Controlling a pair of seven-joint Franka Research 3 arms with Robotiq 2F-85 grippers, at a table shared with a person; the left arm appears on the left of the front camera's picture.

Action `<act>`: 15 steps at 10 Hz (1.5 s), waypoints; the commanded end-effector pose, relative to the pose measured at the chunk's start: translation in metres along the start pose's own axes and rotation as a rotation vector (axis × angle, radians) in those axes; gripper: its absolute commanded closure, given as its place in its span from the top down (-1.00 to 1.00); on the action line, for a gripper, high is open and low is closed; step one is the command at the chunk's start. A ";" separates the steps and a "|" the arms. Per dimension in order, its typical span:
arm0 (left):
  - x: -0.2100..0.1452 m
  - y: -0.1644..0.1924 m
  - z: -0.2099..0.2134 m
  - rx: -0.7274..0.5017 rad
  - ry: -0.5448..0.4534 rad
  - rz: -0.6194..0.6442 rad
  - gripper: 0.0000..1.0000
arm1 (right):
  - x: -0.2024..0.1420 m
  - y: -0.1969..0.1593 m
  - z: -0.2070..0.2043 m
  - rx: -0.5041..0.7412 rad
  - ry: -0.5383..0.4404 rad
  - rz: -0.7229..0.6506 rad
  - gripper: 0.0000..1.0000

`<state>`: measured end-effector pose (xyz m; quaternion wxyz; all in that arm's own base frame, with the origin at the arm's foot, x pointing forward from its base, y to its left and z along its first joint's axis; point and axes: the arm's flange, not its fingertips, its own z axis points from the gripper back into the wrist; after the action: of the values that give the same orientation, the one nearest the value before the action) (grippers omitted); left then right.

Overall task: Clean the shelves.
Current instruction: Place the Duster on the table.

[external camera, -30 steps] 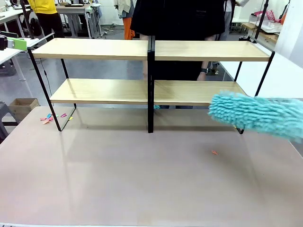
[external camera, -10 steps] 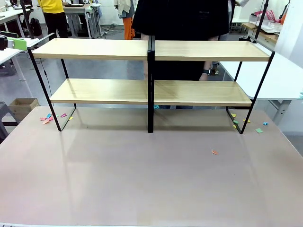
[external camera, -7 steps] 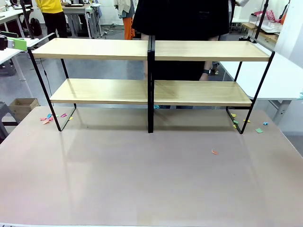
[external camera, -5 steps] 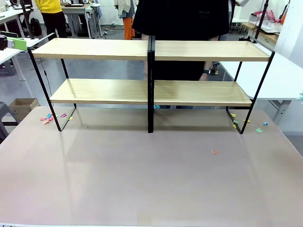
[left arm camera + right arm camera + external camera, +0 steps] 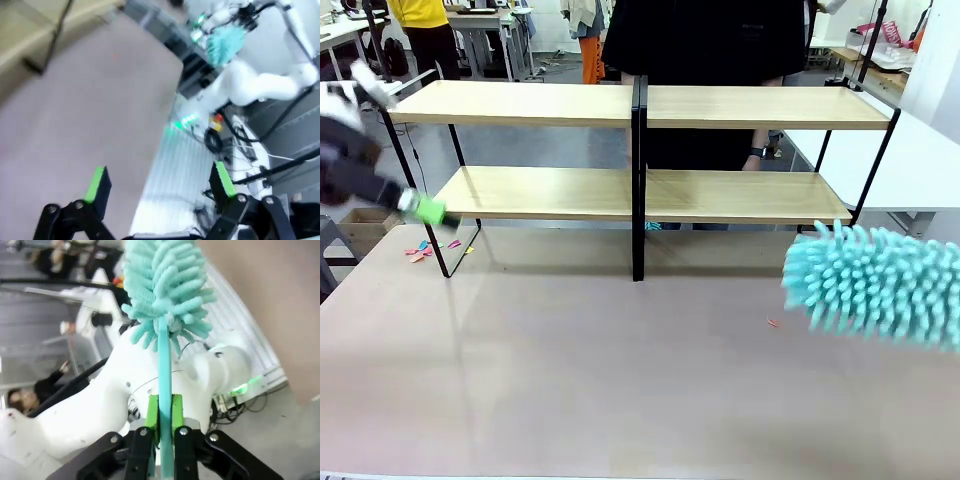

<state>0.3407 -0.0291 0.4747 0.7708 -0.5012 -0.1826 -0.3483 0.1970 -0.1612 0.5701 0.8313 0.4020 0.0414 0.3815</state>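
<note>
The shelves (image 5: 640, 190) stand across the far half of the table: light wooden boards on a thin black frame. In the left wrist view the shelves (image 5: 30, 25) blur at the top left. A fluffy teal duster (image 5: 875, 285) hangs over the table's right side, in front of the right lower board. My right gripper (image 5: 164, 412) is shut on the duster (image 5: 162, 285) by its thin teal handle. My left gripper (image 5: 425, 210) comes in blurred at the left, near the left frame leg. In its own view the left gripper (image 5: 160, 182) stands open with nothing between its pads.
Coloured paper scraps (image 5: 430, 247) lie on the table by the left frame leg, and one orange scrap (image 5: 773, 322) lies right of centre. A person in black (image 5: 705, 40) stands behind the shelves. A white table (image 5: 920, 160) adjoins at the right.
The duster, all but out of view a moment ago, has come back in from the right. My left arm has swung into view from the left, moving fast.
</note>
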 end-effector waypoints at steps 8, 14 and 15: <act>-0.066 0.096 -0.008 -0.018 -0.048 0.527 1.00 | 0.065 -0.196 -0.105 0.183 0.055 -0.335 -0.75; -0.066 0.096 -0.008 -0.018 -0.048 0.527 1.00 | 0.054 -0.210 -0.095 0.102 0.055 -0.379 1.00; -0.066 0.096 -0.008 -0.018 -0.048 0.527 1.00 | 0.051 -0.211 -0.083 0.045 -0.022 -0.392 1.00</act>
<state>0.3656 0.0099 0.3681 0.8297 -0.5434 -0.0583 -0.1140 0.3275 -0.1500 0.3726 0.8641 0.4261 0.1505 0.2217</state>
